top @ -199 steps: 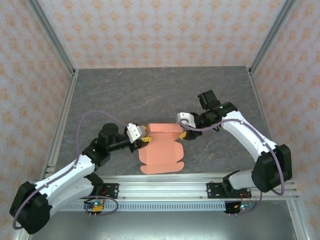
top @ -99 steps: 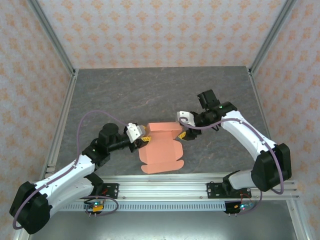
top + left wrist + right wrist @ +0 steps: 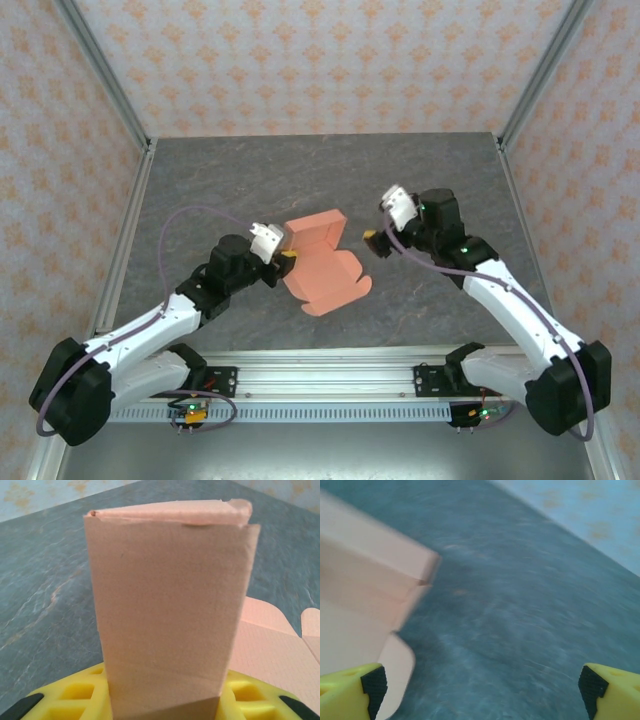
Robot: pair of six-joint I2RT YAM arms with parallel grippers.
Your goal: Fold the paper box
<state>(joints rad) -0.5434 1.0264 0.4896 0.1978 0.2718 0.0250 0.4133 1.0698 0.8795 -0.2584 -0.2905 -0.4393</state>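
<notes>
Two slim white-and-black robot arms with yellow-fingered grippers

The left white-shelled arm (image 3: pixel 150 325) and the right white-shelled arm (image 3: pixel 520 300) have smooth, rounded white link covers set between bulky matt-black joint housings. A thin lilac cable (image 3: pixel 200 209) loops free of the left one and a matching lilac cable (image 3: pixel 405 252) trails along the right, which also carries small green indicator lights (image 3: pixel 462 243). The left gripper (image 3: pixel 284 258) and the right gripper (image 3: pixel 383 222) have black bodies. The right one's moulded yellow plastic fingers (image 3: pixel 345 690) end in black pads (image 3: pixel 374 684); the left one's yellow fingers (image 3: pixel 70 697) show square recessed pockets.
</notes>
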